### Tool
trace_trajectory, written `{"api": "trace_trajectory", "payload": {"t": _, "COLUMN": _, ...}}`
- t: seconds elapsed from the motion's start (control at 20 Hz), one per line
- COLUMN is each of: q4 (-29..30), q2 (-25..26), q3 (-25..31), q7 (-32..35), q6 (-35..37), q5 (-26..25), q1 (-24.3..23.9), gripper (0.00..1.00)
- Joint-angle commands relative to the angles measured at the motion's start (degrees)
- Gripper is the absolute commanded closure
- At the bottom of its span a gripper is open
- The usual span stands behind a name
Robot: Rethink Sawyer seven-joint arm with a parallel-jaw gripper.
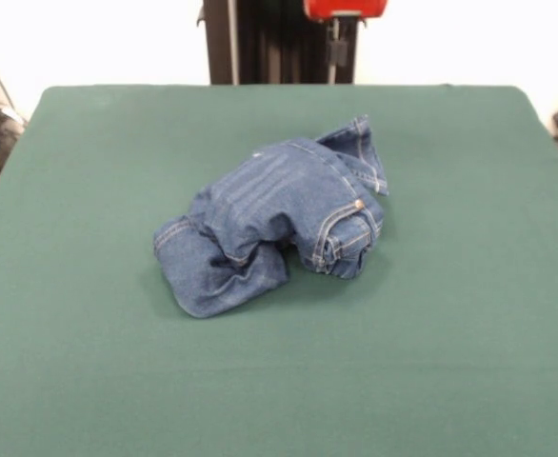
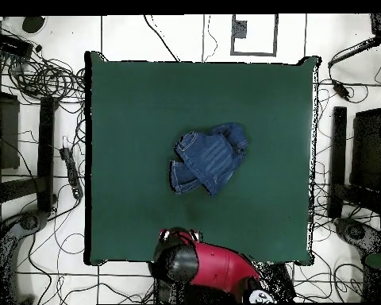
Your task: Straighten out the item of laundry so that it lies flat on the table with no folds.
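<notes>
We see jeans point(image 1: 274, 224) blue, faded whitish streaks, tan stitching, brass button. Table point(image 1: 450, 362) dark green. Arm point(image 2: 213, 270) red and black.

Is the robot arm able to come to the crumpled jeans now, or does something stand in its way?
Probably yes. The jeans lie bunched alone near the middle of the green table, with nothing on or beside them. The arm is drawn back at its base by the table edge, so the way above looks free.
</notes>
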Motion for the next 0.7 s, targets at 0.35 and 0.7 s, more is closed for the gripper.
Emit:
{"api": "trace_trajectory", "payload": {"t": 0.35, "q4": 9.43, "q2": 2.41, "q3": 6.92, "q7": 11.26, "q6": -9.28, "q5": -4.45, "q1": -1.76, "gripper": 1.0}}
{"api": "trace_trajectory", "payload": {"t": 0.7, "q4": 13.34, "q2": 1.91, "q3": 6.02, "q7": 13.25, "q6": -13.68, "q5": -5.81, "q1": -1.39, "gripper": 1.0}}
